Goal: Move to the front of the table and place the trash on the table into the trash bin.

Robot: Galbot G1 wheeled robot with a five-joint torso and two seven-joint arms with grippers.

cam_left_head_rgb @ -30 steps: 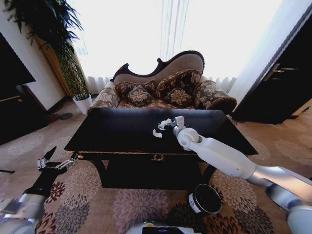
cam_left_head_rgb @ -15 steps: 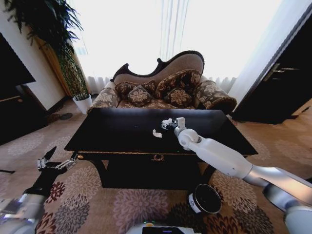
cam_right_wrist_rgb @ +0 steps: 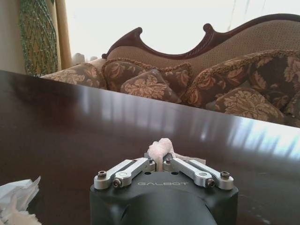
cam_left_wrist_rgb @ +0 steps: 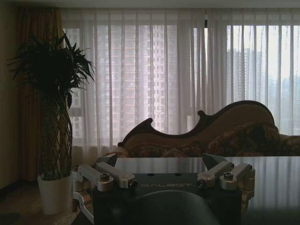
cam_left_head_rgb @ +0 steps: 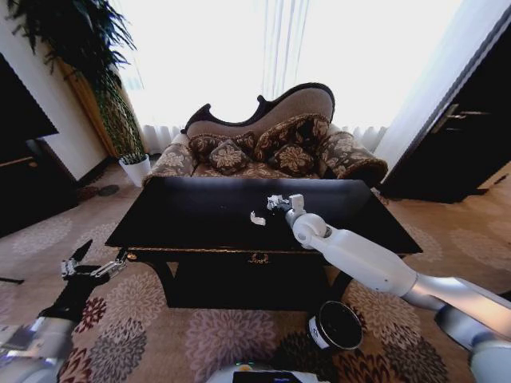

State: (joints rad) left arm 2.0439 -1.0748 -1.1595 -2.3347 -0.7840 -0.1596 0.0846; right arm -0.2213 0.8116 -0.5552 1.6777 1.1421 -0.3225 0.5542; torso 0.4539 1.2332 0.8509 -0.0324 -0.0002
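On the glossy black table (cam_left_head_rgb: 192,219) my right gripper (cam_left_head_rgb: 275,202) is shut on a small white paper wad (cam_right_wrist_rgb: 161,148), which sticks up between its fingers just above the tabletop (cam_right_wrist_rgb: 70,122). A second white paper wad (cam_left_head_rgb: 257,218) lies on the table just left of that gripper, and it also sits at the edge of the right wrist view as a crumpled wad (cam_right_wrist_rgb: 14,199). The black trash bin (cam_left_head_rgb: 336,325) with a pale rim stands on the carpet below the table's front right. My left gripper (cam_left_head_rgb: 88,266) hangs open low at the left, off the table, with its own view (cam_left_wrist_rgb: 161,161) facing the room.
A patterned sofa (cam_left_head_rgb: 263,148) stands behind the table. A potted plant (cam_left_head_rgb: 132,163) is at the back left, and dark cabinets (cam_left_head_rgb: 471,128) stand at the right and left. Flowered carpet (cam_left_head_rgb: 200,335) lies open in front of the table.
My right gripper has shifted slightly to the right over the table with the wad in it. The left arm and the other wad have not moved.
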